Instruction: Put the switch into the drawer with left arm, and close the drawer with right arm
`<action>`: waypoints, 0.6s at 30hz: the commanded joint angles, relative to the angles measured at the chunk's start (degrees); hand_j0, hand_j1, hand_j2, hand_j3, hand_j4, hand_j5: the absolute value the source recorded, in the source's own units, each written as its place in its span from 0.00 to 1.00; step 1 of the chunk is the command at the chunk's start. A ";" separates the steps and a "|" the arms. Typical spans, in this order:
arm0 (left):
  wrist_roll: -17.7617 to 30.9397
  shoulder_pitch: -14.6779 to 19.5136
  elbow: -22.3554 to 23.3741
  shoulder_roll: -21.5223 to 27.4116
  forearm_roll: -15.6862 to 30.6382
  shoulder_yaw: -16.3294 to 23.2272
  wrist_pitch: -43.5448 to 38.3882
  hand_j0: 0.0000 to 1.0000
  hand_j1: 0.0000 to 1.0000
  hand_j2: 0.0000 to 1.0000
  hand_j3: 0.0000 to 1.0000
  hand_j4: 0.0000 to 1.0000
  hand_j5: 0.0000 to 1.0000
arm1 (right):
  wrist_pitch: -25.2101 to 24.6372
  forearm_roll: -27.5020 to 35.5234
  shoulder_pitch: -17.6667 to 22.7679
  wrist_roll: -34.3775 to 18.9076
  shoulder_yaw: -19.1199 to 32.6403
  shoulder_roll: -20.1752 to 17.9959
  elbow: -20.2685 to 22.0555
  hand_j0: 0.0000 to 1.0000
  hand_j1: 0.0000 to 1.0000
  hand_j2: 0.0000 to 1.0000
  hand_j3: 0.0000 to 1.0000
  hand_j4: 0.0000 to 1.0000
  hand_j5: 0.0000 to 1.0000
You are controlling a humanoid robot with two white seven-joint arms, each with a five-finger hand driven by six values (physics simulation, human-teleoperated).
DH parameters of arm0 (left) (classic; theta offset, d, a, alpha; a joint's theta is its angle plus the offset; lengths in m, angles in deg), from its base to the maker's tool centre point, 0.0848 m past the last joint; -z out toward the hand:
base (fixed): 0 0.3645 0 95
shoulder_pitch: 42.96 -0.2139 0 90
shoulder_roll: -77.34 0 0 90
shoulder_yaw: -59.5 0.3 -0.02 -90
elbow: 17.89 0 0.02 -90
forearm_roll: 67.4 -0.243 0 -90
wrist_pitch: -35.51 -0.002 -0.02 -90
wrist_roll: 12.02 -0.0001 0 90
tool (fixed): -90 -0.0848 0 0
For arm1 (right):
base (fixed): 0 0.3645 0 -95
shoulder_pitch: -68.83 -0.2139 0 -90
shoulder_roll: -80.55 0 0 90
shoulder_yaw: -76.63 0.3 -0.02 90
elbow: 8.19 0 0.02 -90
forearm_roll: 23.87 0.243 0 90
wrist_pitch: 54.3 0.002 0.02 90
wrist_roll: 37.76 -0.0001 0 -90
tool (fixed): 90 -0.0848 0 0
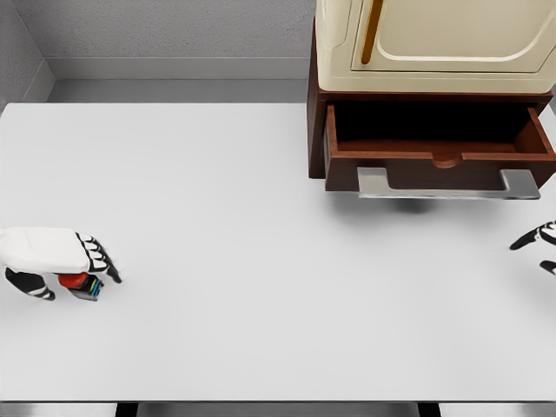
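At the left edge of the table, my left hand point(76, 271) lies over the switch point(83, 285), a small dark block with red and teal parts. Its fingers curl down around it, thumb on the near side, and most of the switch is hidden beneath the palm. The brown drawer point(439, 161) stands pulled open at the upper right, with a silver handle point(447, 184) along its front and a dark interior with nothing visible in it. Only the fingertips of my right hand point(539, 243) show at the right edge, spread and holding nothing, below and right of the drawer.
A cream cabinet point(434, 43) with an orange-brown handle sits on top of the drawer unit. The white table point(261, 217) ends at a grey wall behind and at a front edge near the bottom of the picture.
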 commanded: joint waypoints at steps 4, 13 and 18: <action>-0.01 0.00 -0.05 -0.04 0.26 -0.12 -0.12 0.54 0.54 0.54 0.54 0.54 0.54 | -0.16 0.62 -1.14 0.02 -0.11 -0.36 0.05 0.55 0.55 0.55 0.55 0.55 0.55; -0.01 0.09 -0.05 -0.30 0.26 -0.12 -0.12 0.39 0.39 0.39 0.39 0.39 0.39 | -0.16 0.62 -2.11 1.27 -0.81 -0.18 0.05 0.54 0.54 0.54 0.54 0.54 0.54; -0.01 2.11 -0.14 -1.62 0.52 -0.48 -0.12 0.38 0.38 0.38 0.38 0.38 0.38 | -0.16 0.62 -3.16 1.36 -2.21 -0.27 0.05 0.54 0.54 0.54 0.54 0.54 0.54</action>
